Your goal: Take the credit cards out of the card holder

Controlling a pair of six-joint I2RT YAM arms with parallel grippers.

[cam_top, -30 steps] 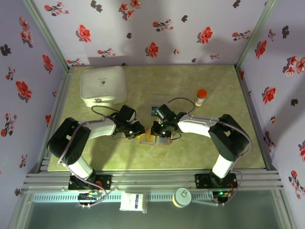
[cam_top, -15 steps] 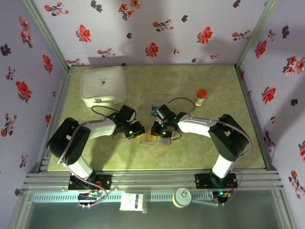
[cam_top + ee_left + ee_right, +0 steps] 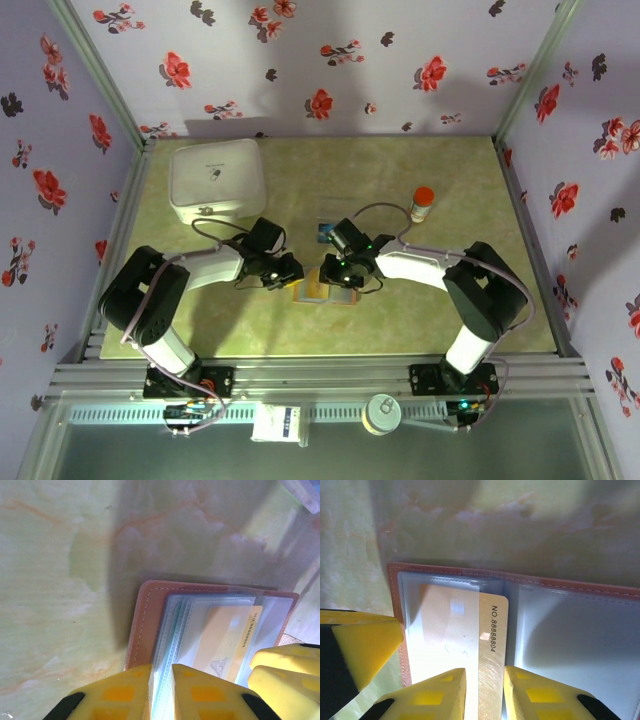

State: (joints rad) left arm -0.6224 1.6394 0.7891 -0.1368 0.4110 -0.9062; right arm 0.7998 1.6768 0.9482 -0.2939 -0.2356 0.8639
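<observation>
From above, the card holder (image 3: 338, 297) lies open at the near middle of the desk, with the left gripper (image 3: 289, 274) and right gripper (image 3: 329, 275) meeting over it.

Left wrist: narrow jaws pinch the holder's left leaf, which looks like anchoring.

Right wrist: a yellow credit card (image 3: 492, 630) sits part-way out of its clear pocket. The jaws stand slightly apart astride its free strip, and I cannot tell if they grip it.

The step is likely extraction. Next comes a firm pinch and a straight pull out of the pocket, with the holder pinned.

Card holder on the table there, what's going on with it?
The card holder lies open on the table. The left gripper pinches its clear sleeves at one edge. The right gripper has its fingers either side of a yellow card that sticks partly out of a sleeve; whether it grips is unclear.
</observation>
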